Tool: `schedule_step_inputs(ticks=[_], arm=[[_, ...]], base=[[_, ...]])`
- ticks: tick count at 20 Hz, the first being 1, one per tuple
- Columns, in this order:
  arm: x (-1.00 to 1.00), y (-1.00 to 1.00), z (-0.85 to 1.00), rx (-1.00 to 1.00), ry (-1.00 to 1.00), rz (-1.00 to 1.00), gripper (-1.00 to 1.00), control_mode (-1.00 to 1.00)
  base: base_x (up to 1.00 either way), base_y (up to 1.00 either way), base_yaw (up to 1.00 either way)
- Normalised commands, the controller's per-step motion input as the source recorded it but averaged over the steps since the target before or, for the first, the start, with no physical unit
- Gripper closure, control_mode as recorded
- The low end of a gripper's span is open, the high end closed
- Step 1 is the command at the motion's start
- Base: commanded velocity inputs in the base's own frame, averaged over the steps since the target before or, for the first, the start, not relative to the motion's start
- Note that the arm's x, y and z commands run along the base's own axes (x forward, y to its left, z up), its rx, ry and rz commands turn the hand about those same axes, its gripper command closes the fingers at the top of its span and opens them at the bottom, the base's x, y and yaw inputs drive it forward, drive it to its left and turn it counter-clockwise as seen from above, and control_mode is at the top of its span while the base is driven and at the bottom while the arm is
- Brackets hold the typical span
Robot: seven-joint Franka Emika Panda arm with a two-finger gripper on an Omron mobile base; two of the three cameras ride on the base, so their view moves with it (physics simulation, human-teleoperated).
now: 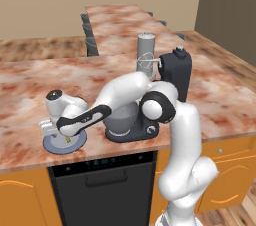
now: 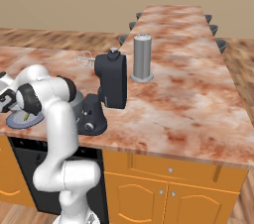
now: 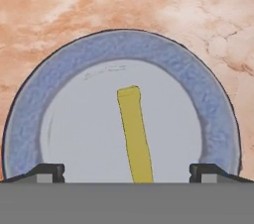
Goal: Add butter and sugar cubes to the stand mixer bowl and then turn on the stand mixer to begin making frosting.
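One stick of butter, and the pincer poised above it

One thin yellow stick of butter (image 3: 134,134) lies on the blue-grey plate (image 3: 30,119), near the front edge of the marbled counter (image 1: 30,85), and the gripper (image 3: 127,171) hangs straight over it. Its two dark fingertips (image 3: 49,171) stand spread as wide as they go, one on either side of the stick, with nothing between them yet. The stick runs almost along the line of sight from the hand, leaning a little, so the jaws already face its long flanks.

From behind the arm, the hand sits low over the plate, well left of the stand mixer (image 2: 106,94), whose black head is tipped back with the whisk in the air. The stand mixer bowl (image 1: 121,116) rests on the machine's base, mostly hidden by the forearm. I cannot make out the sugar cubes from where I stand; the plate under the hand holds only the butter.

To do this step well, I reckon the hand should drop straight down until the tips nearly touch the plate, keep the stick centred, then close gently across its narrow width. Butter that slim could skid or tilt if one finger lands first, so a small twist to match its lean would help before squeezing.
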Motion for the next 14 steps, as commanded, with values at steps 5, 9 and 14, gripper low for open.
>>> schedule_step_inputs(ticks=[5,9,14], arm=[[0.13,-0.12,-0.26,0.00,0.00,0.00,-1.00,-1.00],[0.14,-0.11,-0.27,0.00,0.00,0.00,-1.00,-1.00],[0.14,-0.01,-0.35,0.00,0.00,0.00,-1.00,-1.00]], base=[[0.00,0.00,0.00],[0.00,0.00,0.00],[0.00,0.00,0.00]])
